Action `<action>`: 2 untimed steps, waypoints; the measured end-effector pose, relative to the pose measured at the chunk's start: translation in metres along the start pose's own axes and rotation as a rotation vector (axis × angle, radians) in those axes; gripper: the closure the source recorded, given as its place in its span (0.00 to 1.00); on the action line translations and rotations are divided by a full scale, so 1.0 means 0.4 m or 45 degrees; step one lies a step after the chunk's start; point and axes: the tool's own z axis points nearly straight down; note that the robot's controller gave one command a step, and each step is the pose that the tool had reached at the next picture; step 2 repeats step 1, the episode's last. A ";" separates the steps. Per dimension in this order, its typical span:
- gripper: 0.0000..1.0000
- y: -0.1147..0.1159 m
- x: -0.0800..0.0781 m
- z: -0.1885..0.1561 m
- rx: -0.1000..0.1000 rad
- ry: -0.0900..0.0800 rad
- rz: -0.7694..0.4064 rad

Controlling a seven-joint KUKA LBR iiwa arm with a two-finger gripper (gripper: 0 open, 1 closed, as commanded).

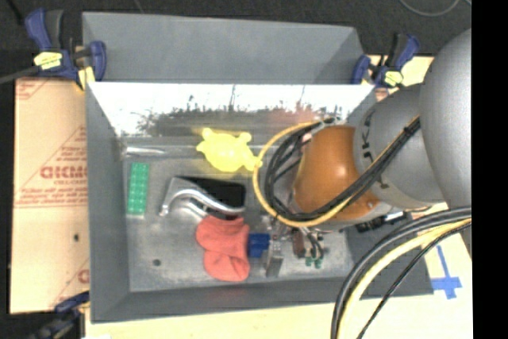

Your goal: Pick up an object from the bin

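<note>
My gripper [275, 256] reaches down under the orange cover into the front right of the bin. Right against its left side lies a small blue block [257, 244]. A crumpled red cloth [224, 248] sits just left of the block, touching it. Behind the cloth lies a tool with a black head and a silver handle [200, 198]. Whether anything is in the gripper is hidden.
A yellow plastic toy [226, 150] lies near the back wall, left of the arm's cable loops. A green studded strip [139, 189] lies along the left wall. The arm and its orange cover hide the bin's right part.
</note>
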 end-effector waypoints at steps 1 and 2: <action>1.00 0.012 -0.020 -0.376 0.002 -0.009 -0.006; 1.00 0.012 -0.020 -0.376 0.002 -0.009 -0.006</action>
